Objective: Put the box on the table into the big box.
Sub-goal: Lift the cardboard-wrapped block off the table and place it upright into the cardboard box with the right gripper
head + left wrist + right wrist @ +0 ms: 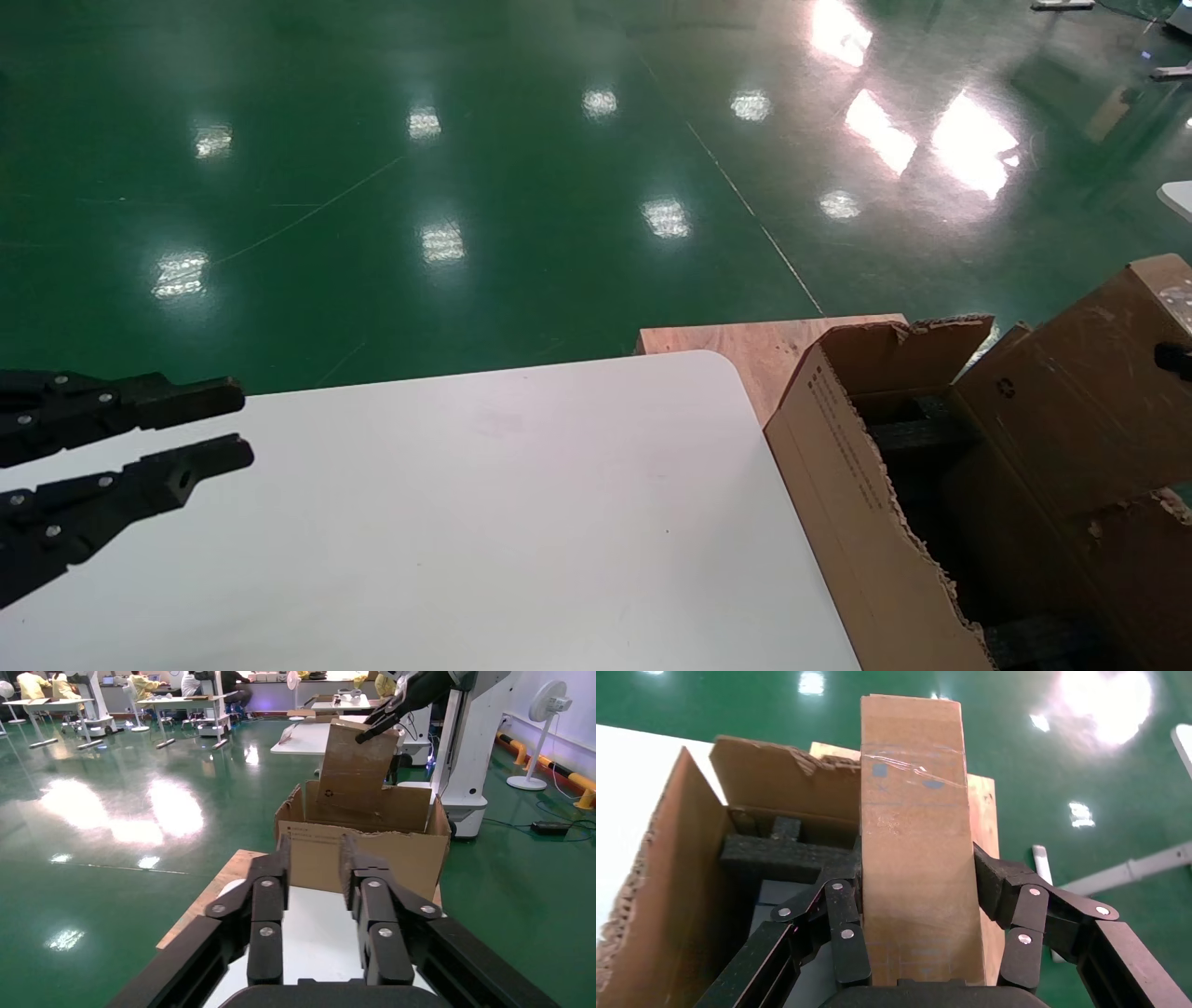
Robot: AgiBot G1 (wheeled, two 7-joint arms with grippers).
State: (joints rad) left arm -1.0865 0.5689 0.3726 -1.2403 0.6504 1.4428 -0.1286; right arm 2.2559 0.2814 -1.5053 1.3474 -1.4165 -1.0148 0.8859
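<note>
The box (916, 846), reddish-brown cardboard with tape across it, is clamped between the fingers of my right gripper (917, 862), which is shut on its two sides. It hangs tilted over the open top of the big box (847, 494), and shows in the head view as the box (1080, 401) at the far right. The big box is a torn-edged carton with black foam (779, 857) inside, standing just off the corner of the white table (466, 522). My left gripper (244, 427) hovers open and empty over the table's left side, far from both boxes.
A reddish wooden board (745, 345) lies under the carton beyond the table's rounded corner. Shiny green floor (466, 186) surrounds everything. In the left wrist view, a white robot base (467, 755) and other tables stand behind the carton.
</note>
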